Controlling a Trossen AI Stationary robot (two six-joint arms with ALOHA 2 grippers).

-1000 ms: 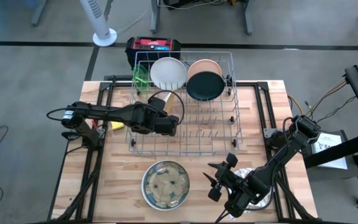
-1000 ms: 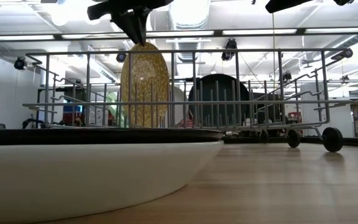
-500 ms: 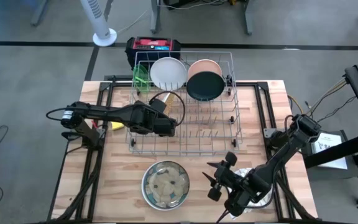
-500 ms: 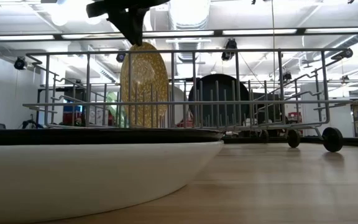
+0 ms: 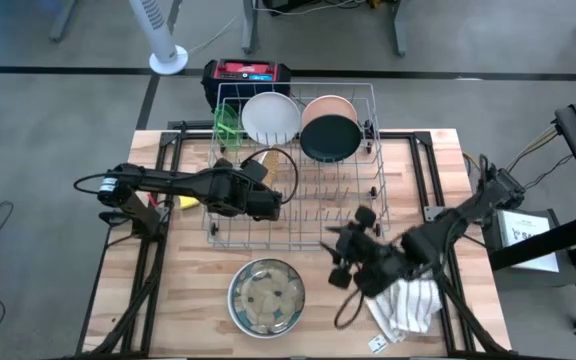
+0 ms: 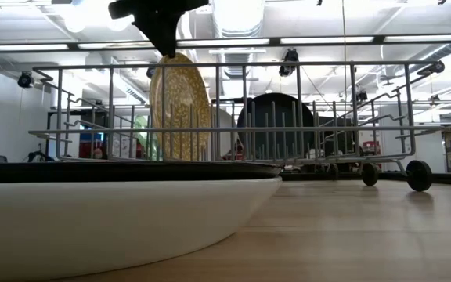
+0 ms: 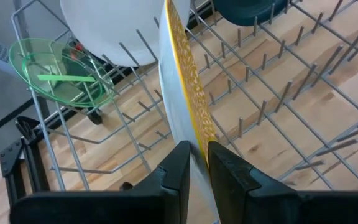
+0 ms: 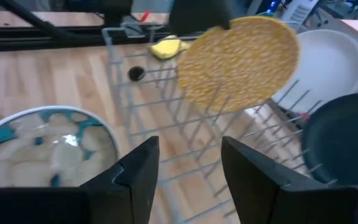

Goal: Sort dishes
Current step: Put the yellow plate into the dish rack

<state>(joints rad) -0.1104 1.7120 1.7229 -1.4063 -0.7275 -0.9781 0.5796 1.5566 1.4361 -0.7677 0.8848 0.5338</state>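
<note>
The speckled plate (image 7: 185,99) stood on its edge in the left part of the wire rack (image 5: 368,200), and the left gripper (image 7: 196,163) was closed on its rim. At the far end of the rack stood a green dish (image 5: 227,122), a white plate (image 5: 271,116), a peach bowl (image 5: 330,106) and a black bowl (image 5: 330,139). The right gripper (image 8: 185,163), its fingers apart and holding nothing, hung near the rack's near right corner, beside a cloth (image 5: 408,307). A patterned bowl (image 5: 267,296) lay on the table (image 5: 193,300) in front of the rack.
</note>
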